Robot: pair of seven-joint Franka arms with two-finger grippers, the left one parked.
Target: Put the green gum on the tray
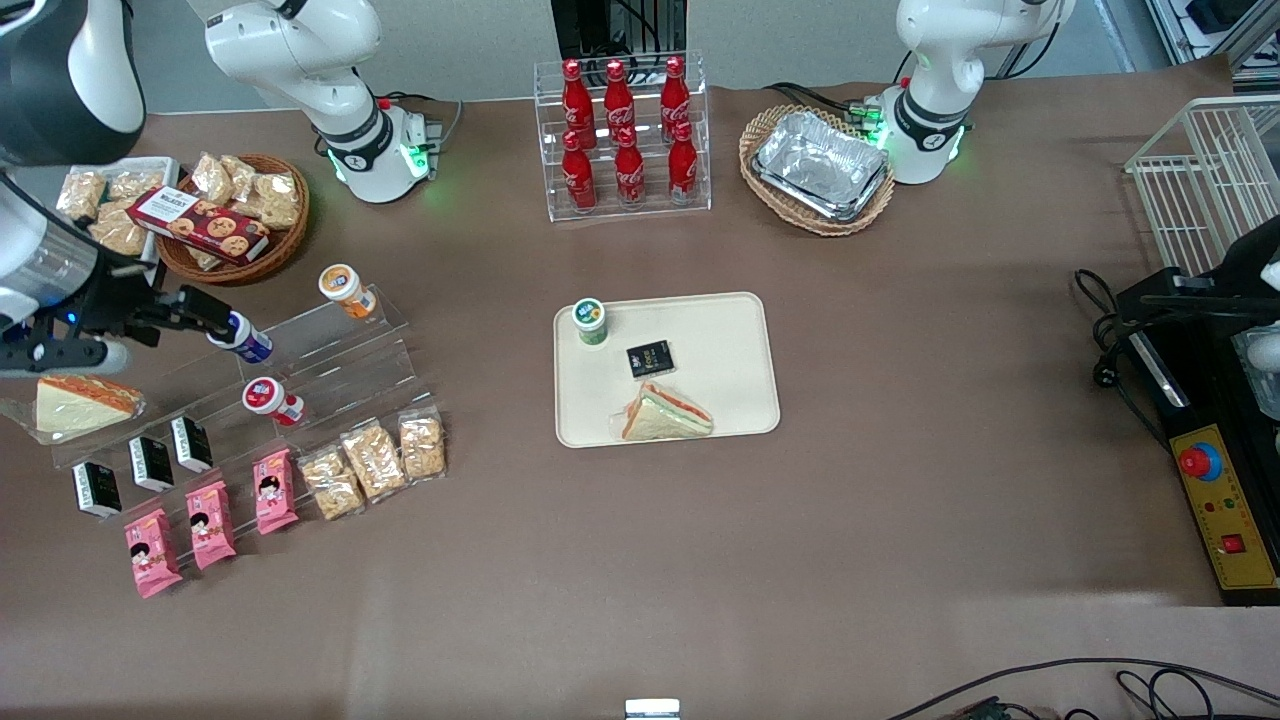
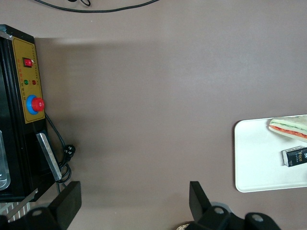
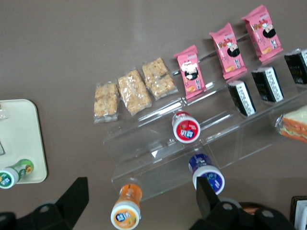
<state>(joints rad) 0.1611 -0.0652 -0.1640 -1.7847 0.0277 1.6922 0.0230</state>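
Observation:
The green gum [image 1: 590, 320] stands upright on a corner of the cream tray [image 1: 720, 350], on the part of the tray farthest from the front camera. It also shows in the right wrist view [image 3: 12, 173], on the tray's corner [image 3: 19, 129]. My right gripper [image 1: 205, 312] hovers over the clear stepped shelf [image 1: 340, 360] toward the working arm's end of the table, well apart from the tray. In the right wrist view the gripper [image 3: 141, 188] is open wide and empty, with the orange-lidded bottle [image 3: 127, 207] below the gap.
A black packet [image 1: 650, 358] and a sandwich [image 1: 665, 413] lie on the tray. The shelf holds orange-lidded [image 1: 345, 288], blue-lidded [image 1: 240, 338] and red-lidded [image 1: 272, 400] bottles. Snack packets [image 1: 375, 460], a cola rack [image 1: 625, 135] and wicker baskets [image 1: 815, 170] stand around.

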